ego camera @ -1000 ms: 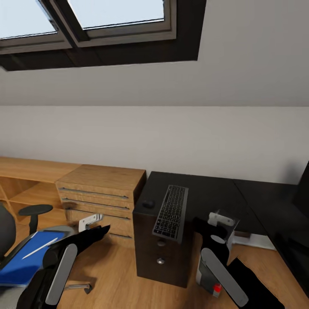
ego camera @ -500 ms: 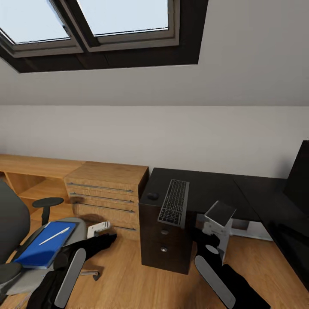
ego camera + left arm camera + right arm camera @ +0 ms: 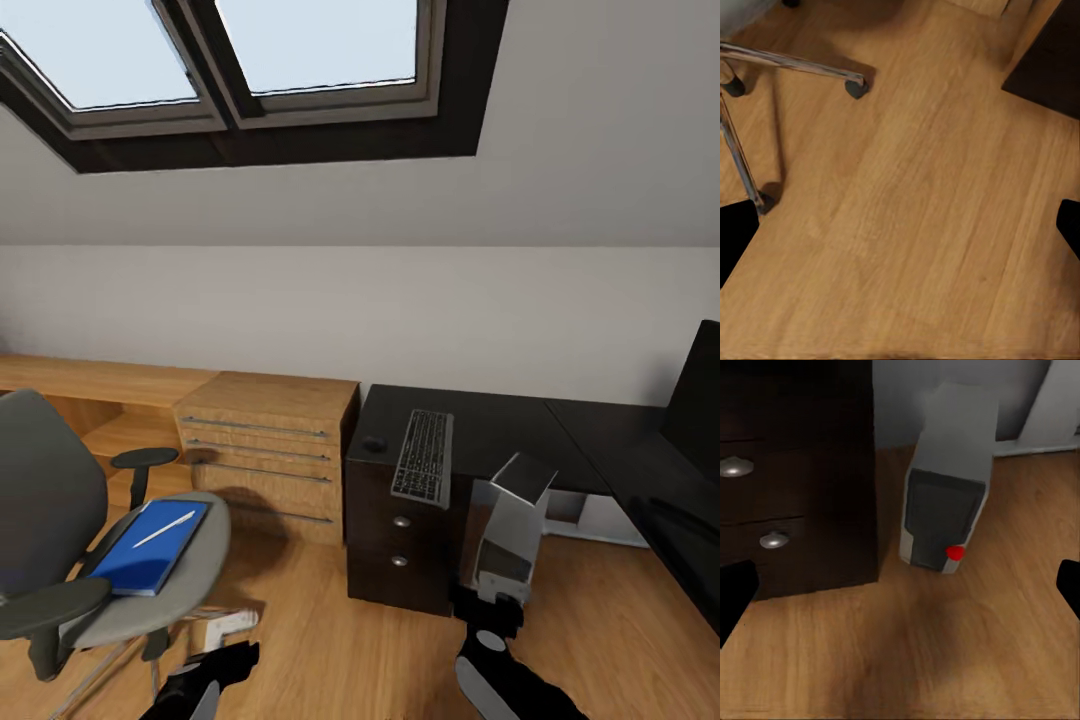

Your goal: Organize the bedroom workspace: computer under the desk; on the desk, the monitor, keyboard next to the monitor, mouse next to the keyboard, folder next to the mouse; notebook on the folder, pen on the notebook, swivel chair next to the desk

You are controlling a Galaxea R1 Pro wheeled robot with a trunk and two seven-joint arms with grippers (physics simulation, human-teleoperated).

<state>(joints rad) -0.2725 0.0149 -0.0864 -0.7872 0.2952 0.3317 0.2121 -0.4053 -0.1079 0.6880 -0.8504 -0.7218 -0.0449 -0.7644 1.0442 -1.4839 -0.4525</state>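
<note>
Now the computer (image 3: 945, 502) stands on the wooden floor (image 3: 915, 225) under the table (image 3: 500, 430), just beside the dark drawer block (image 3: 795, 472), tilted a little, with its red light facing the right gripper (image 3: 900, 585). In the right wrist view its fingers (image 3: 735, 592) are spread wide at both edges of the picture, holding nothing, and the computer lies ahead between them, apart from both. In the left wrist view the left gripper (image 3: 900, 225) hangs over bare floor, its fingers (image 3: 735, 232) also spread and empty, near a chrome leg and caster of the swivel chair (image 3: 60, 520).

From the head view, the keyboard (image 3: 424, 458) lies on the table at about 12 o'clock, with the mouse (image 3: 375, 443) just beside it on the 9 o'clock side. The monitor (image 3: 695, 400) stands at 3 o'clock at the picture's edge. The chair stands at 9 o'clock, well apart from the table; on its seat lies the blue folder (image 3: 150, 550), with the white pen (image 3: 165, 529) on top. A light wooden drawer unit (image 3: 270, 440) stands near the table's end.
</note>
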